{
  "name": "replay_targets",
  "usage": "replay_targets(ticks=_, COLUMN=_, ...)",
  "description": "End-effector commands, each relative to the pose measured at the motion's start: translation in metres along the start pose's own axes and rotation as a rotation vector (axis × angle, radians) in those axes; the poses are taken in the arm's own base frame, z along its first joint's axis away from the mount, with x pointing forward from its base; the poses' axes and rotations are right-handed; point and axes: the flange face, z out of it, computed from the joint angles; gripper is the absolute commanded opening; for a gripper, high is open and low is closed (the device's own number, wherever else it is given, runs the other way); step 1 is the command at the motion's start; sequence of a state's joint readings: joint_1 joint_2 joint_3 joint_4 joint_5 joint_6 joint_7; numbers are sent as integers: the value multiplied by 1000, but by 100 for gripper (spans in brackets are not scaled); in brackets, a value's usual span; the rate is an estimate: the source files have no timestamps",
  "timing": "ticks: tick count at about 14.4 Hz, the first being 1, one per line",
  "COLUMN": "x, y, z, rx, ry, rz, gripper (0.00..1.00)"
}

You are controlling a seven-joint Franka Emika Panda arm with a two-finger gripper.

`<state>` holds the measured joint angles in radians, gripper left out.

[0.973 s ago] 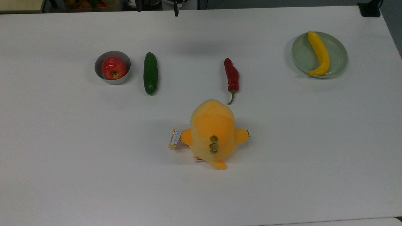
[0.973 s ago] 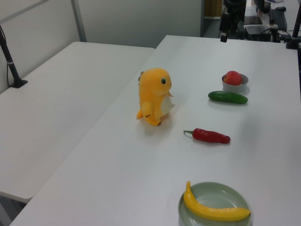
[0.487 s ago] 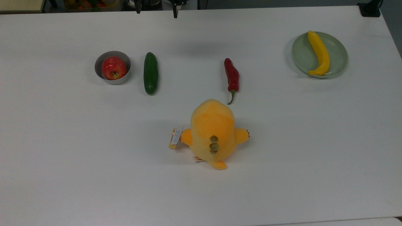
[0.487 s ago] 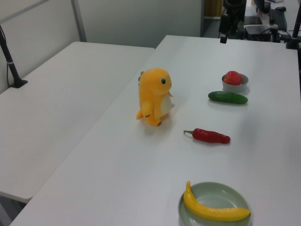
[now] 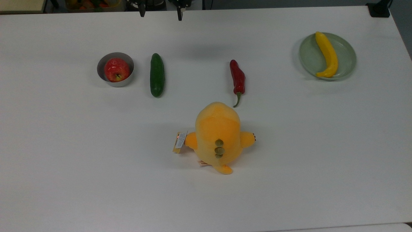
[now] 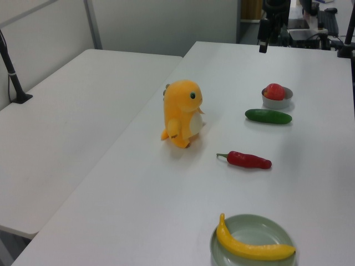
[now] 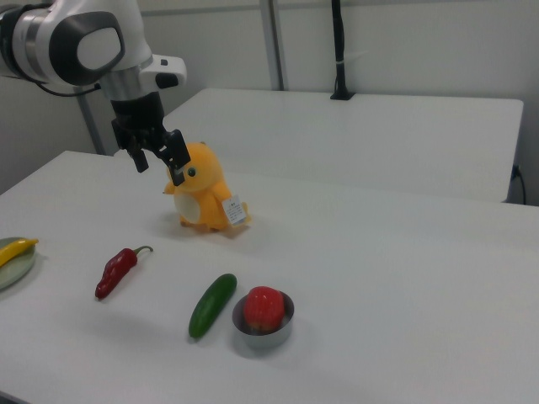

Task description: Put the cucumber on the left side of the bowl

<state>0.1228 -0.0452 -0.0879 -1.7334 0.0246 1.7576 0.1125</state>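
Since a second ago your cucumber (image 5: 157, 75) has shifted slightly away from the bowl (image 5: 115, 69) toward the top view's right; your tool (image 7: 157, 158) hangs released above the counter (image 5: 96, 145).

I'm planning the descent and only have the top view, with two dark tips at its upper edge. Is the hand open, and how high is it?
Observer: In the right view the hand is open and hangs well above the table, touching nothing.
Operator: Does the apple poke out of the bowl?
Observer: Yes. In the right view the apple rises above the rim of the bowl.
Operator: Which way does the toy face?
Observer: In the left view the plush toy stands upright, facing the row with the cucumber and the chili.
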Motion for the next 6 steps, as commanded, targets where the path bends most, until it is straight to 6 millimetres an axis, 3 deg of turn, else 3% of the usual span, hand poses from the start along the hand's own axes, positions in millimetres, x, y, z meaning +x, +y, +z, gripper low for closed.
replay_targets(ticks=1, x=1, y=6, z=2, rx=29, ry=16, rz=-36, gripper=100)
replay_targets(ticks=6, x=1, y=5, z=2, rx=30, ry=15, rz=-42, gripper=100)
